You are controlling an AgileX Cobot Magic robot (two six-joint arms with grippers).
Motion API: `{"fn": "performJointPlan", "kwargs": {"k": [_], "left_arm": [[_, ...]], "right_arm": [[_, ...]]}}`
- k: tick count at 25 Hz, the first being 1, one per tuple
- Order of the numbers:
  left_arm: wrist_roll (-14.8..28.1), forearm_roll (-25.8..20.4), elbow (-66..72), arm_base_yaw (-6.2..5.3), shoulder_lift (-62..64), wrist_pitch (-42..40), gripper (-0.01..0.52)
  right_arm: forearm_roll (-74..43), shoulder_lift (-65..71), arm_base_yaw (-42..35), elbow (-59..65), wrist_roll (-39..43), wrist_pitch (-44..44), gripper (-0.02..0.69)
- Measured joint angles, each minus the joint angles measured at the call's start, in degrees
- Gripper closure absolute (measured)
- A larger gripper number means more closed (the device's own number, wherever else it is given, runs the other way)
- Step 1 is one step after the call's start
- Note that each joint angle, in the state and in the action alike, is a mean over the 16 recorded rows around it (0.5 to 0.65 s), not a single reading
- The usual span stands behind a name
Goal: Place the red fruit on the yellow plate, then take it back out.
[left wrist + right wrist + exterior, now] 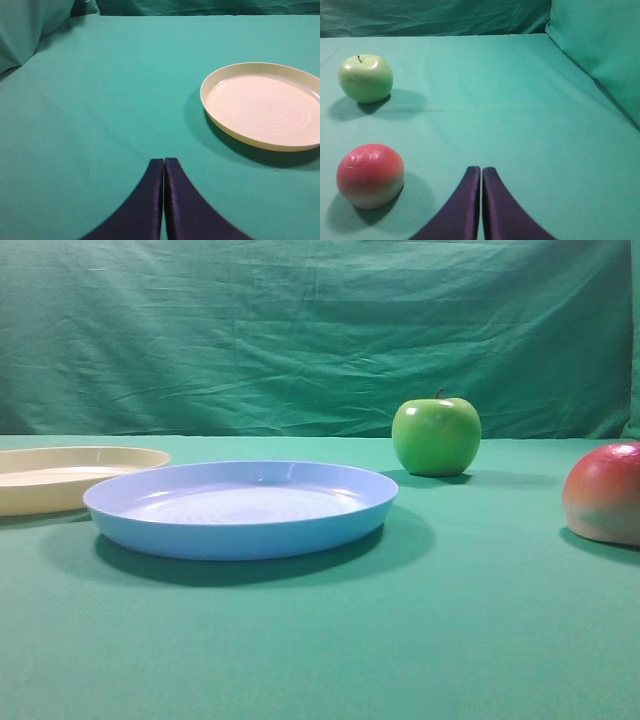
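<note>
The red fruit [607, 492] rests on the green cloth at the far right, cut by the frame edge; in the right wrist view the red fruit [369, 175] lies left of my right gripper [481, 169], which is shut and holds nothing. The yellow plate [60, 477] sits at the far left with nothing on it. From the left wrist, the yellow plate [263, 104] is ahead and to the right of my left gripper [164, 160], whose dark fingers are pressed together over bare cloth. Neither gripper shows in the exterior view.
A light blue plate [240, 508] stands in the middle, beside the yellow one. A green apple [436, 435] with a stem sits behind and left of the red fruit; the green apple [366, 78] shows in the right wrist view too. Green cloth hangs as a backdrop.
</note>
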Motion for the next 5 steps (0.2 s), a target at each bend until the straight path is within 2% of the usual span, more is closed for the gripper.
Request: {"fn": "performJointPlan", "kwargs": {"k": [5], "left_arm": [[0.0, 0.0, 0.0, 0.0, 0.0, 0.0, 0.514]], "right_arm": [[0.0, 0.0, 0.0, 0.0, 0.0, 0.0, 0.665]]}}
